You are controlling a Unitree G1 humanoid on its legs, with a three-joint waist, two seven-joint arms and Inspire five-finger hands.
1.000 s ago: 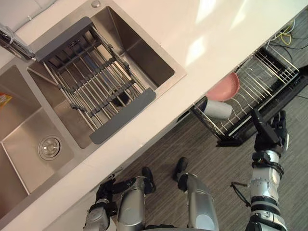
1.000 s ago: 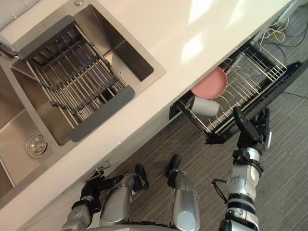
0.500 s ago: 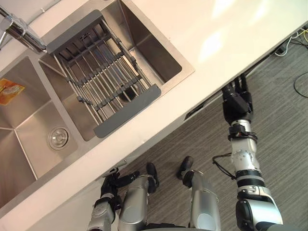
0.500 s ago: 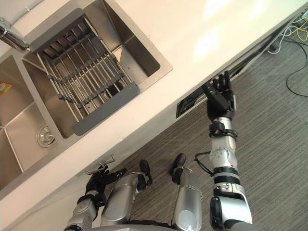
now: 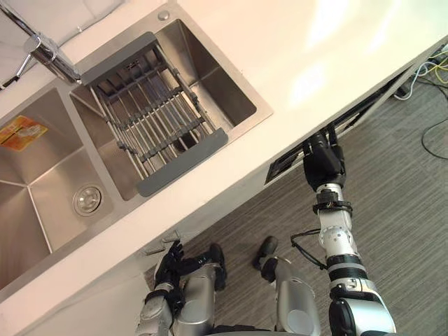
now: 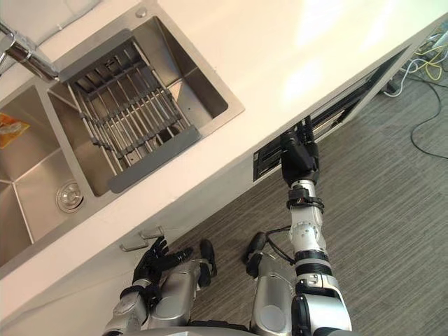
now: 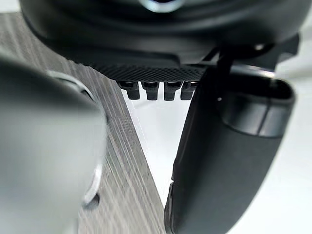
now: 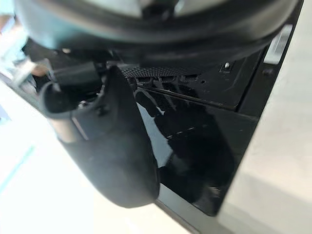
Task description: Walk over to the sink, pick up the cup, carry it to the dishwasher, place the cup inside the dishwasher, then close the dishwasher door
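Dishwasher door: nearly shut since a second ago. Right hand, fingers straight, presses it. Risk: hand slips off gloss, door stays ajar.

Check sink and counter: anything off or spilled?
Nothing spilled or damaged. One stray: an orange item lies in the left basin of the sink. The rack sits evenly across the right basin; right hand is at the dishwasher front.
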